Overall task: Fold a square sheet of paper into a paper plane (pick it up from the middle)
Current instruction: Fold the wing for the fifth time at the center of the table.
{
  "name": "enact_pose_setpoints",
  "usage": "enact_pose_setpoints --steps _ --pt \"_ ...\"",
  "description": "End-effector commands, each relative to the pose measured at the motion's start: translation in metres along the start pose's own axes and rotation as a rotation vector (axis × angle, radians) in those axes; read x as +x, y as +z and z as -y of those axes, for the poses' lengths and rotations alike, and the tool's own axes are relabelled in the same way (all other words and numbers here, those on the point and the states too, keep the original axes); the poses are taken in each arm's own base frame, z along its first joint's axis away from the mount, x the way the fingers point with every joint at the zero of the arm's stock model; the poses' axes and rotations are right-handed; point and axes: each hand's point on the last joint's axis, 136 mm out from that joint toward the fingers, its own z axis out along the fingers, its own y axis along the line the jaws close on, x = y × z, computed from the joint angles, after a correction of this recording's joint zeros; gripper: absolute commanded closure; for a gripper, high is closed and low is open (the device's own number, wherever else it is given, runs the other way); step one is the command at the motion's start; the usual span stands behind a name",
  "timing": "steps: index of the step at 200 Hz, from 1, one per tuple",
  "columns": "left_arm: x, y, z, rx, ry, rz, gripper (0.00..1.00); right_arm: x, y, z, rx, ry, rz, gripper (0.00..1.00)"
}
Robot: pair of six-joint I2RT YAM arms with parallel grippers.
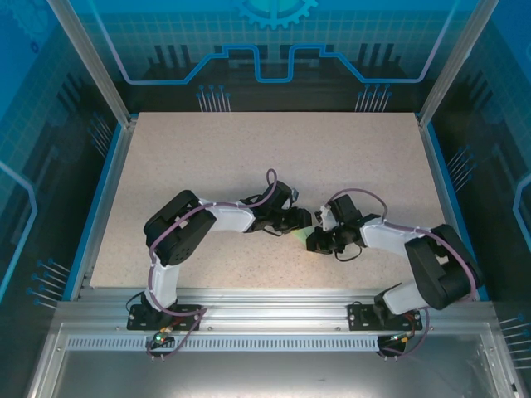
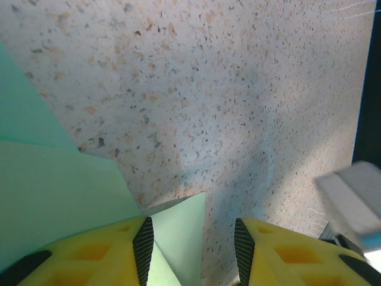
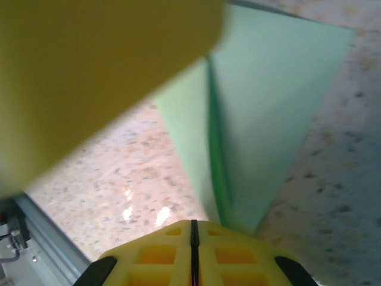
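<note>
Toward the near middle of the speckled table (image 1: 249, 157), both my grippers are closing in on the sheet of paper (image 1: 300, 239) from either side.

Left gripper (image 2: 190, 233): jaws are standing apart, gripping nothing. A pale green corner of the sheet is poking in between the pads, and a broader folded layer is lying off to their left.

Right gripper (image 3: 193, 229): jaws are clenching tight, the seam closed. The sheet's raised crease is running straight down to my fingertips; cannot tell whether it is pinched.
</note>
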Motion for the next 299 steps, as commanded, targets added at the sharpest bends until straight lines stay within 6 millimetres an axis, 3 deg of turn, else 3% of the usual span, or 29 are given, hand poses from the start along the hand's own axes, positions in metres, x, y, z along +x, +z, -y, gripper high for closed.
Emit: enact_pose_setpoints --steps 1,69,89,142,181,216,246,299 --pt "0.001 0.004 -0.016 -0.048 -0.004 -0.024 0.55 0.000 0.000 0.026 0.040 0.079 0.013 0.92" --pt "0.001 0.004 -0.017 -0.052 -0.002 -0.023 0.55 0.022 -0.009 0.041 0.013 0.211 -0.038 0.90" --pt "0.001 0.004 -0.018 -0.052 -0.002 -0.025 0.55 0.019 -0.013 0.046 -0.006 0.251 -0.024 0.90" --pt "-0.001 0.004 -0.014 -0.043 0.001 -0.023 0.55 -0.009 -0.036 -0.009 -0.118 0.028 0.065 0.86" --pt "-0.002 0.004 -0.012 -0.039 0.000 -0.024 0.55 -0.028 -0.026 -0.020 -0.141 -0.001 0.078 0.84" --pt "-0.003 0.004 -0.009 -0.035 0.001 -0.026 0.54 -0.036 -0.009 -0.011 -0.130 0.039 0.062 0.82" --pt "-0.004 0.003 -0.004 -0.025 0.009 -0.026 0.54 -0.027 0.003 0.020 -0.003 0.092 0.032 0.85" --pt "-0.022 -0.025 0.032 0.033 0.091 0.015 0.47 -0.010 0.013 0.034 0.016 0.153 -0.024 0.92"
